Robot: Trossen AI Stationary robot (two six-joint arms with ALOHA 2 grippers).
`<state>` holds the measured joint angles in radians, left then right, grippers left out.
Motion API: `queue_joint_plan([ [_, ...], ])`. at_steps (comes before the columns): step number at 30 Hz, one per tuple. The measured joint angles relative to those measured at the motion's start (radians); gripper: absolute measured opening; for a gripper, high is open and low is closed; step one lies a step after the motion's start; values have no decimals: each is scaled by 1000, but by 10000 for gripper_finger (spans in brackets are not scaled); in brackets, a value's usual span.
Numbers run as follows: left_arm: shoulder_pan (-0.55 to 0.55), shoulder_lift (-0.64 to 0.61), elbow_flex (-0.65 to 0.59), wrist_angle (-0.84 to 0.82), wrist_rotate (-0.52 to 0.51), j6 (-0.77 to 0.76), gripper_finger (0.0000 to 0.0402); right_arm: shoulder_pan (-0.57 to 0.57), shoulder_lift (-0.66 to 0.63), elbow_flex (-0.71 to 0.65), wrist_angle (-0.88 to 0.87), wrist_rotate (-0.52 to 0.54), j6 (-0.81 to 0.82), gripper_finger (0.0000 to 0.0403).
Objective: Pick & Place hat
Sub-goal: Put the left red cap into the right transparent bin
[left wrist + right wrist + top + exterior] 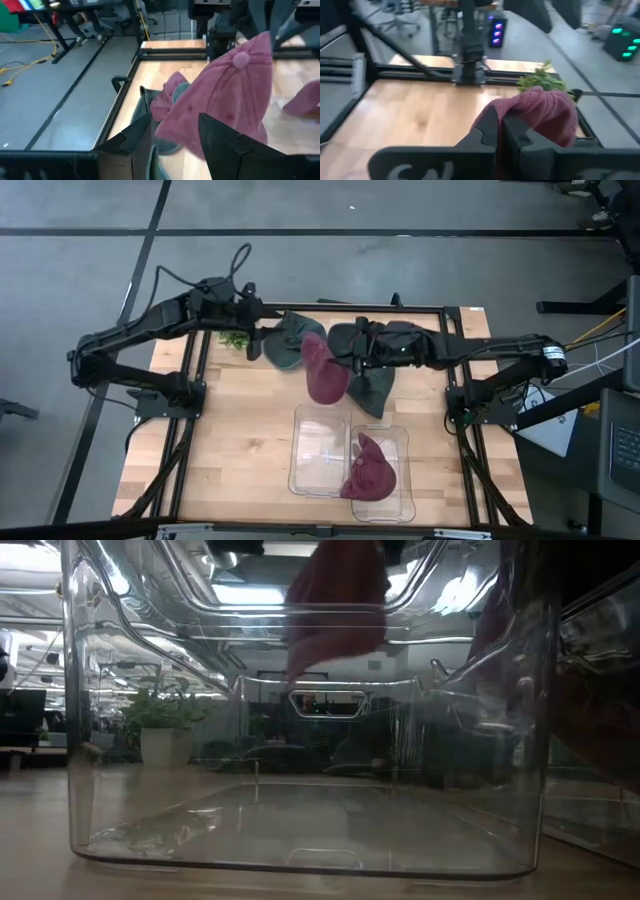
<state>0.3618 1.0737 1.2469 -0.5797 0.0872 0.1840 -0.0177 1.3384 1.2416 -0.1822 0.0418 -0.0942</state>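
While it hangs from the right pincer (337, 362), whose fingers are pinched on its fabric, the maroon cloth hat (324, 372) dangles above the wooden counter (240, 420), near the far rim of the left-hand clear plastic bin (320, 450). From table height the hat (335, 600) shows above that bin's far wall (300, 700), clear of the bin floor. A second maroon hat (368, 470) lies in the neighbouring clear plastic bin (395, 442) on the right. Two dark green hats rest toward the far edge of the counter: one (285, 340) just beside the left pincer (262, 338), the other (372, 385) under the right arm. The left pincer's fingers (132, 137) stand spread with nothing between them; its wrist camera looks past them at the hanging hat (230, 95). A small green plant sprig (235, 338) sits near the left arm's wrist.
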Motion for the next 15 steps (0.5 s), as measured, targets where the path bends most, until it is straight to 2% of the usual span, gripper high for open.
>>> queue_joint_plan([
  [7, 0, -67, 0, 0, -1, -94, 154, 0, 0, 215, -262, -141, -41, 3],
  [15, 0, -77, 0, 0, -5, -120, 151, 3, 0, 314, -456, -298, -73, 3],
])
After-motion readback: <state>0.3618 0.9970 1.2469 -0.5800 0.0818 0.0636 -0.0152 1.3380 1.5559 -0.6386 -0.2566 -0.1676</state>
